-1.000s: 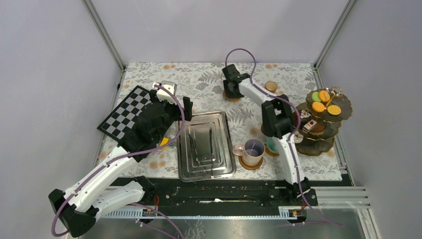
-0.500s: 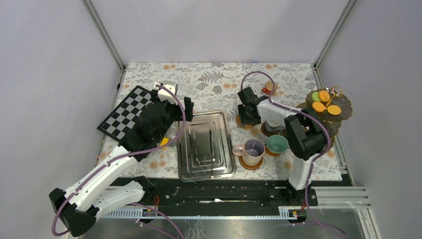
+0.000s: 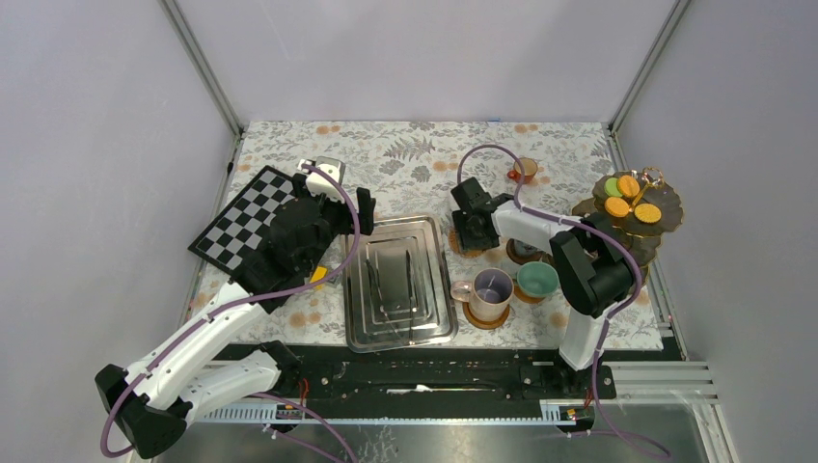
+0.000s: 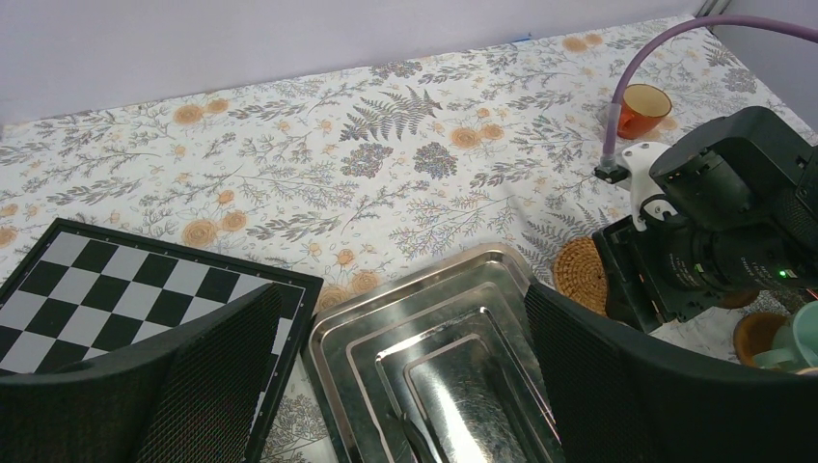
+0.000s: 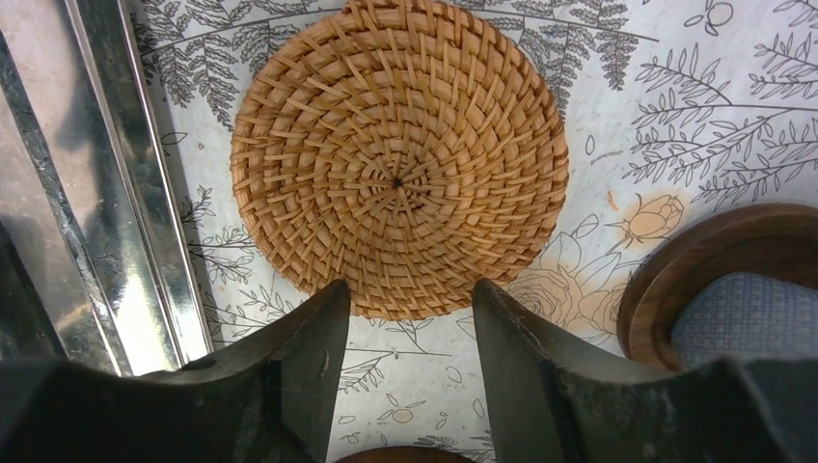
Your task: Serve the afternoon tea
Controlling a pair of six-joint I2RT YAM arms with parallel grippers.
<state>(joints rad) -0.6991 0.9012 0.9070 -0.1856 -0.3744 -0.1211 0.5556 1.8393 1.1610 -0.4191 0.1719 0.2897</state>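
- Steel tray (image 3: 424, 289) — lies just left of the woven coaster. A left finger lowered off-line could catch its raised rim and skid.
- Three-tier stand (image 3: 668, 220) — at the table's right edge, orange biscuits on top. The right arm's elbow overlaps it in the top view, so a wide swing might knock it.
- Left gripper (image 4: 402, 294) — fingers spread wide and holding nothing, above the tray's left side. It poses little hazard unless both arms reach inward together.
- Right gripper (image 5: 407, 289) — fingers about half apart and gripping nothing, over the coaster's near edge.
- Beige mug (image 3: 490, 289) — on its own coaster, nearer the bases. A low pull-back of the wrist could tip it.
- Grey mug (image 5: 748, 313) — just right of the woven coaster, within reach of the right finger.
- Woven coaster (image 5: 398, 159) — flat on the cloth between tray and grey mug. It is thin, so the fingers may slide over it or drag the cloth.
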